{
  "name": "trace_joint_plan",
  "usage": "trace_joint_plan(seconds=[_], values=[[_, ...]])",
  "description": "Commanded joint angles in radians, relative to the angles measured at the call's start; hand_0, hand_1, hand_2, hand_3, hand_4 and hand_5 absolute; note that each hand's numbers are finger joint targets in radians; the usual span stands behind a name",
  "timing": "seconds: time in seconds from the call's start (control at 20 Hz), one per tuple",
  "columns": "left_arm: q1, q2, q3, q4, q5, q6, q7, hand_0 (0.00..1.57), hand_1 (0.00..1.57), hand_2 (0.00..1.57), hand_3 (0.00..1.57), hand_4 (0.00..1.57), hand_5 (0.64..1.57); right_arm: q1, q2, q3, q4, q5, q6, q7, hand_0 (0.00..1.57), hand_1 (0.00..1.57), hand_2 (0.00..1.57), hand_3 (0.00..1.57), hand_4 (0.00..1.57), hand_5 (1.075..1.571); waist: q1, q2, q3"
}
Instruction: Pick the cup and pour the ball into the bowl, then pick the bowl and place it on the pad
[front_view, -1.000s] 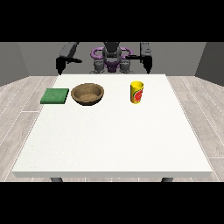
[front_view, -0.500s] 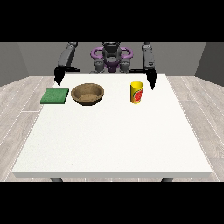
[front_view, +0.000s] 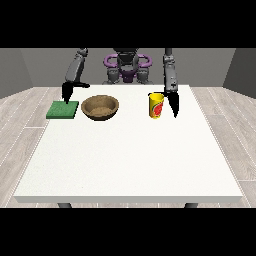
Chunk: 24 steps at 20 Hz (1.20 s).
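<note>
Both arms have swung down since before; I'm reaching, hand at the view's right (front_view: 174, 106) (fingers straight, grasping nothing) just at 3 o'clock of the cup (front_view: 156, 105), which it must close round next.

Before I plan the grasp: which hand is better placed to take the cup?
The robot's left hand, at the view's right, hangs right beside the yellow cup; the other hand is over the green pad.

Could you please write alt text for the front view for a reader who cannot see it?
A yellow cup stands on a white table, with the hand at the view's right beside it. A brown bowl and green pad sit further left.
</note>
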<state>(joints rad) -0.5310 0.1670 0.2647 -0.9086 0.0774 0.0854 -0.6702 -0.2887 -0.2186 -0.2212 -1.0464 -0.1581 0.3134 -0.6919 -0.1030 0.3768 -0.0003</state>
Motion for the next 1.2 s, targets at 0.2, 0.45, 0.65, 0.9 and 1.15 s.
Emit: trace_joint_plan(seconds=[0.2,0.45,0.65,0.9,1.15], values=[[-0.084,0.022,0.045,0.136,0.014,0.016,-0.129,0.0,0.0,0.0,0.0,0.0,1.392,-0.033,-0.061,-0.027,0.085,0.0,0.068,-0.105,0.0,0.0,0.0,0.0,0.0,1.548,-0.036,0.088,-0.0001],[-0.137,0.059,0.104,0.209,0.045,0.039,-0.165,0.56,0.56,0.0,0.0,0.55,1.532,-0.032,-0.099,-0.032,0.03,-0.02,0.099,-0.094,0.0,0.0,0.0,0.0,0.0,1.538,-0.086,0.124,-0.0007],[-0.087,-0.02,0.064,0.151,-0.05,0.257,-0.21,1.37,1.37,1.57,1.57,1.16,1.533,-0.087,-0.127,-0.045,0.036,-0.034,0.089,-0.062,0.0,0.0,0.0,0.0,0.14,1.548,-0.118,0.157,-0.0001],[-0.052,0.007,0.073,0.072,-0.069,0.332,-0.129,1.37,1.37,1.57,1.57,1.21,1.531,-0.087,-0.161,-0.034,0.01,-0.062,0.135,-0.014,0.0,0.0,0.26,0.0,0.16,1.55,-0.179,0.138,0.0],[-0.015,0.056,-0.073,-0.004,-0.296,0.501,0.073,1.39,1.39,1.57,1.57,1.25,1.53,-0.149,-0.128,-0.009,0.129,-0.038,0.093,0.044,0.0,0.0,0.21,0.12,0.23,1.553,-0.176,-0.03,0.0043]])
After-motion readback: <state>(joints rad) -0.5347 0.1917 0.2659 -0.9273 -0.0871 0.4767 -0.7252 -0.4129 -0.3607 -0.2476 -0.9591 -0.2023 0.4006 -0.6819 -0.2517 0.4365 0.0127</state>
